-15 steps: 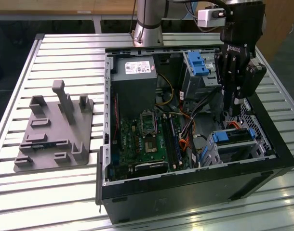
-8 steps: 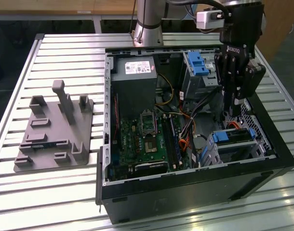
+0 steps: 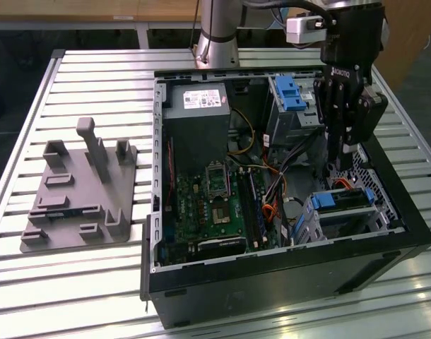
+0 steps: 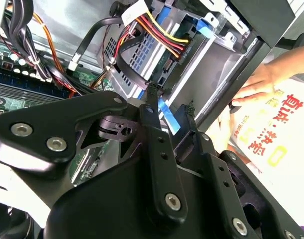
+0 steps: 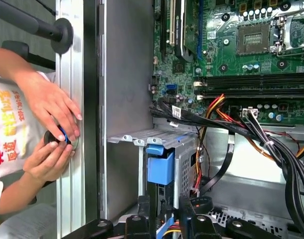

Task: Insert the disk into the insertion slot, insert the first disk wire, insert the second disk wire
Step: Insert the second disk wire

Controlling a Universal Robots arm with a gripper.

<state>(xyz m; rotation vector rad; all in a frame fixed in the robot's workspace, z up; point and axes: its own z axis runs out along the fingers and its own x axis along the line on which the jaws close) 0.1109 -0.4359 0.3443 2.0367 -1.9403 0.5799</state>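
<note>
At the far left of the exterior view a grey fixture sits on the slatted tabletop. Moving right, the open computer case takes the middle of the frame, with its green motherboard at the centre.

At the lower right of the frame the insertion slot stands by the case's right-hand wall. The disk already lies inside it, flat. As far as we can make out, its long axis runs across the frame from left to right, with the blue-framed end pointing at the motherboard.

Just above the slot, at the right of the frame, the end effector hangs down into the case. In the second wrist view its fingers stand partly open with a blue disk wire between them. We judge the end effector to be open around that wire near its plug end, with the plug aimed towards the slot.

We expect the wire to be light and limp along its length, so a hold on the cord alone would let the end droop and twist. The plug should be small, stiff plastic, and that is where we would grip it, squarely across its flat faces. Its contacts are probably delicate and keyed, so it will not take a skewed push.

The disk is rigid, heavier and sensitive to knocks. We would handle it by the blue frame.
</note>
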